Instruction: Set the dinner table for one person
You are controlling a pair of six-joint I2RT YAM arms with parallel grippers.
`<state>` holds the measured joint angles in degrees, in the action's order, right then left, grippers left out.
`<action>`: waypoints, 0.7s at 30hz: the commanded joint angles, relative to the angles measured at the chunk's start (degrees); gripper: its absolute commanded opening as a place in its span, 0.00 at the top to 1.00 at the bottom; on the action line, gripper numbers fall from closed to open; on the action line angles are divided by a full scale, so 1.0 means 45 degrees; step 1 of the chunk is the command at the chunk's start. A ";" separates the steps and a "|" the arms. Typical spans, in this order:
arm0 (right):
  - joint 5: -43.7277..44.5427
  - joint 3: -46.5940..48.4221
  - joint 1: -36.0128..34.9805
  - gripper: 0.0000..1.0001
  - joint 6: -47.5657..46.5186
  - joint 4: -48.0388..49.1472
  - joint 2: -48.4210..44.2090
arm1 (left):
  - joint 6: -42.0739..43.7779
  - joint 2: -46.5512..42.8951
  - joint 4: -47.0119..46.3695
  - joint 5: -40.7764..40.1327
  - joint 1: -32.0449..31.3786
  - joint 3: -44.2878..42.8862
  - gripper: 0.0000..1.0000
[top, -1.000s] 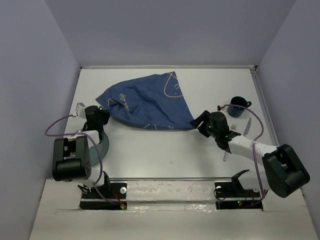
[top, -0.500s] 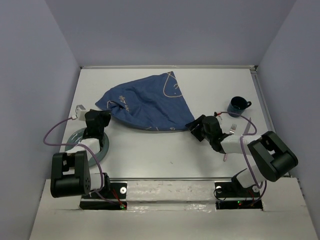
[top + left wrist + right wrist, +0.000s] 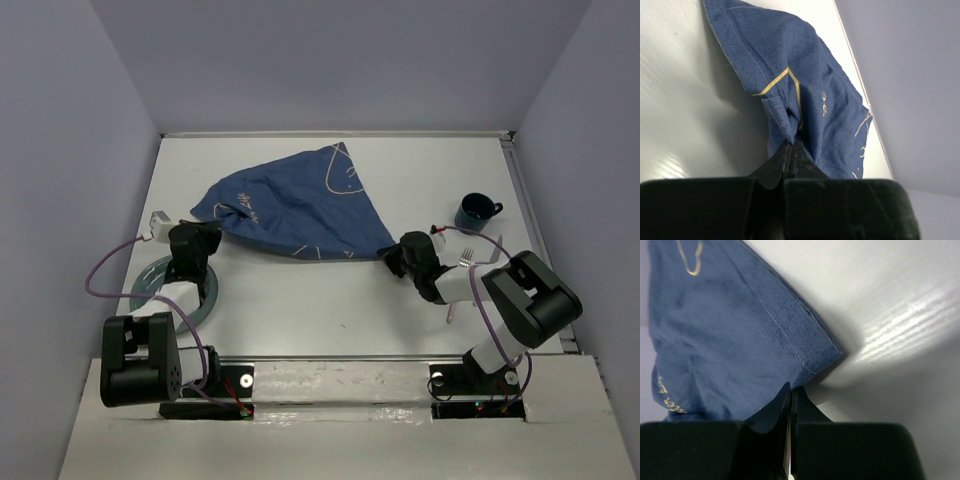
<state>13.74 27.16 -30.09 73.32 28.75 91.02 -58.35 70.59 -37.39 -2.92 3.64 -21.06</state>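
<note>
The dark blue line-drawn cloth (image 3: 300,210) lay bunched upper centre on the large matte white table (image 3: 300,310) filling mid-frame; the left gripper (image 3: 791,146) and right gripper (image 3: 790,390) each had jaws pinching an opposite corner, probably to pull it flat.

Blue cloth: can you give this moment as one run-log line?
left gripper: shut on blue cloth | right gripper: shut on blue cloth corner | cloth: crumpled on dinner table

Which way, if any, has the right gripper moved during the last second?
Yes. The right gripper moved slightly left, away from the blue mug, onto the near right corner of the blue cloth, where it closed.
</note>
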 commanded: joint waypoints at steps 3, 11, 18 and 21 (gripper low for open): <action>0.2102 0.0680 -0.0072 1.00 -0.3568 -0.0232 -0.3151 | 0.0212 -0.1854 0.0123 0.1055 -0.0125 -0.0280 1.00; 0.3082 0.3392 -0.0189 1.00 -0.8648 -0.5150 -0.9066 | 0.2551 -0.6011 0.4102 0.0321 -0.0691 -0.3303 1.00; 0.1929 0.6208 -0.0189 1.00 -1.0062 -0.8380 -1.0129 | 0.3512 -0.8204 0.5787 -0.0171 -0.1355 -0.5025 1.00; 0.1461 0.7146 -0.0189 1.00 -1.0277 -0.9123 -1.0111 | 0.3669 -0.8576 0.6062 -0.0270 -0.1609 -0.5437 1.00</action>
<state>21.19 54.35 -31.18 32.67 -2.42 45.17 -45.69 34.15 -13.30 -0.71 -2.92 -42.04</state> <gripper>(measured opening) 0.013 0.014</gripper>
